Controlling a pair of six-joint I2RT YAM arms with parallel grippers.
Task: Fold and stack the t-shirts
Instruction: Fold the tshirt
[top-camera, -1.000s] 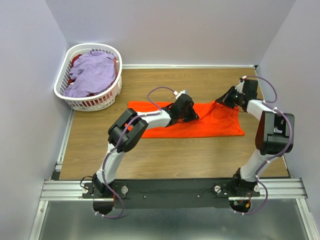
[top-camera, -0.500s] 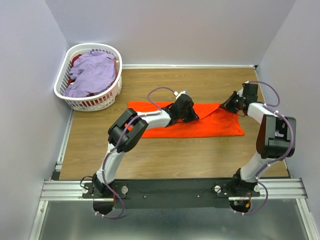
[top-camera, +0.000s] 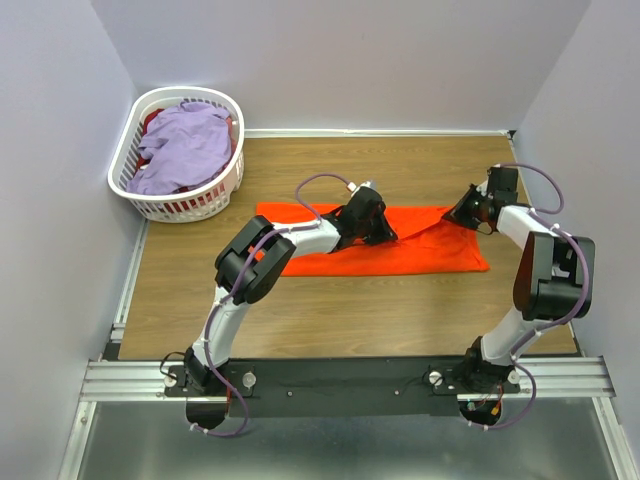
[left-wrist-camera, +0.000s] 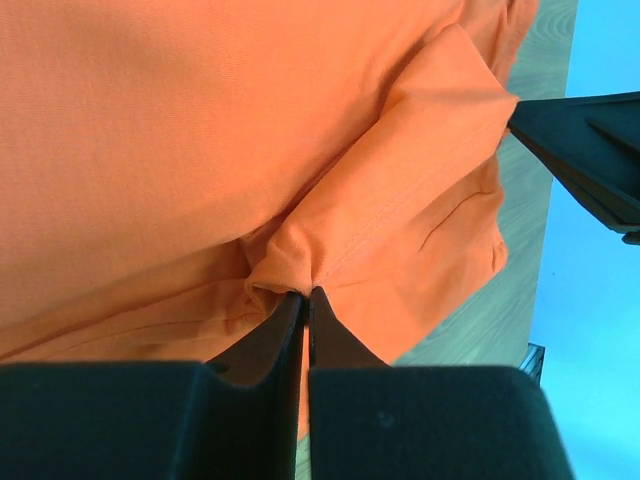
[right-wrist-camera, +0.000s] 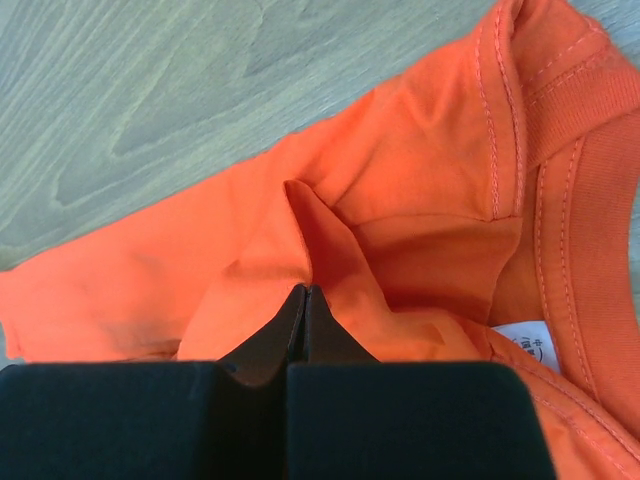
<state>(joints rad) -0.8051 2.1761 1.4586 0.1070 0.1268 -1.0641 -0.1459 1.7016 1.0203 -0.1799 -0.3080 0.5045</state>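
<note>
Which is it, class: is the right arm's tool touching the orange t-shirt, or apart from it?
Touching. The right wrist view shows the right tool closed on a pinched-up ridge of the orange t-shirt, with the cloth caught between its tips.

We're seeing just 1 printed item: a small white neck label sitting just inside the collar of the orange t-shirt, showing in the right wrist view only. It's carrying a few tiny dark marks, but we're not resolving any letters or digits, as the print is too small and the cloth is partly covering it. We're reading no other text, brand or number.
</note>
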